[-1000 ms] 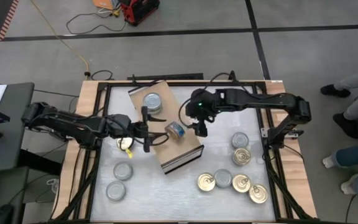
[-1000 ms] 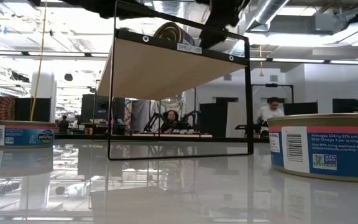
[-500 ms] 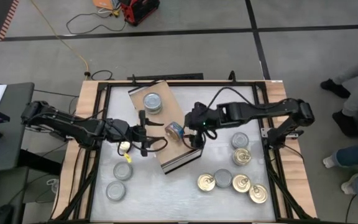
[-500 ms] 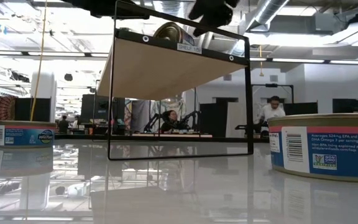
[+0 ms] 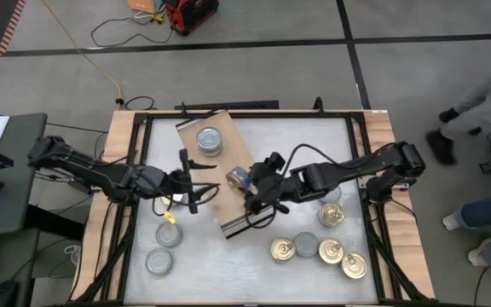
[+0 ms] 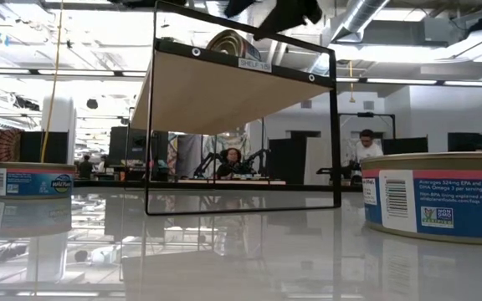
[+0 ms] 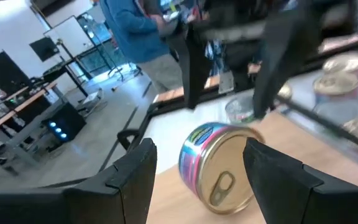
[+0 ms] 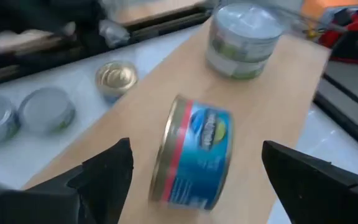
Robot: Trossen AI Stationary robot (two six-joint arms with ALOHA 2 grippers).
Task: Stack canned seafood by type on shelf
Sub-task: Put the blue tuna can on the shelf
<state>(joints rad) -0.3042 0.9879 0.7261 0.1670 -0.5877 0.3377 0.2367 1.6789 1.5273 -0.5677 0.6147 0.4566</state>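
The shelf [image 5: 228,183] is a light-wood board lying slantwise at the table's middle. A stack of silver-topped tins [image 5: 209,141] sits on its far end. One gold pull-tab tin [image 5: 239,177] stands on its rim on the shelf top, also in the left wrist view [image 7: 219,169] and right wrist view [image 8: 194,158]. My left gripper [image 5: 201,183] is open, level, just left of this tin. My right gripper [image 5: 252,203] is open, just near-right of it, pointing toward it. In both wrist views the tin shows ahead of the open fingers, apart from them.
Gold-topped and silver-topped tins [image 5: 318,249] cluster at the near right of the table. Two more [image 5: 329,203] lie right of the shelf. Two silver tins [image 5: 164,247] and a gold one [image 5: 170,217] sit near left. The shelf's dark-edged open end [image 5: 247,223] faces the near side.
My right gripper has moved from beside the tin's right toward the near edge and left, rising a little and tipping from pointing down to more level, facing the tin. My left gripper has drawn back a little toward the table's left. The tin has stayed on its rim on the shelf.
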